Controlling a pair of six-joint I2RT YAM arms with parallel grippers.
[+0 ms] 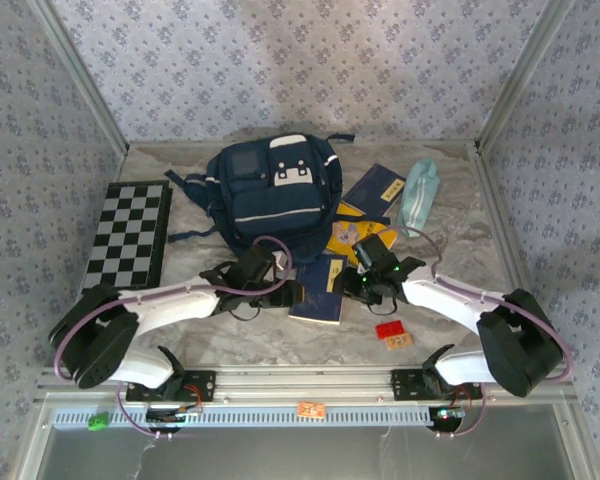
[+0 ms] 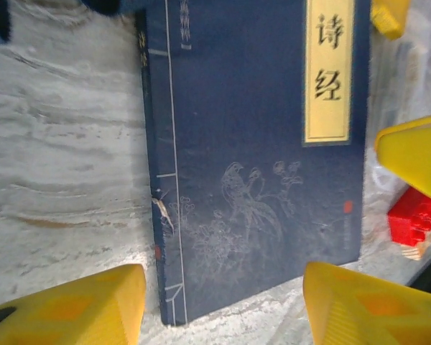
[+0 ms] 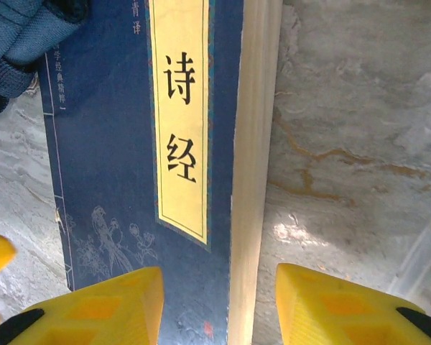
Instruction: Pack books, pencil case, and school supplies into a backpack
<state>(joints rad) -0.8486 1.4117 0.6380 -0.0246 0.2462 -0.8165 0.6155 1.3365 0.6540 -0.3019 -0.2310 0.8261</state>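
The navy backpack (image 1: 270, 195) lies at the back middle of the table. In front of it a navy book (image 1: 318, 297) with a yellow label lies flat. My left gripper (image 2: 223, 309) is open, and the book's (image 2: 251, 144) near spine corner lies between its fingers. The right gripper (image 3: 219, 309) is open astride the book's (image 3: 108, 144) cream page edge, one finger over the cover and one over the table. A yellow book (image 1: 342, 232) and a second navy book (image 1: 376, 186) lie right of the backpack. The teal pencil case (image 1: 420, 195) lies further right. I cannot make out the school supplies.
A black-and-white checkered board (image 1: 130, 235) lies at the left. A small red block (image 1: 392, 332) sits near the front edge, right of the book, close to my right gripper. Patterned walls close in the table on three sides.
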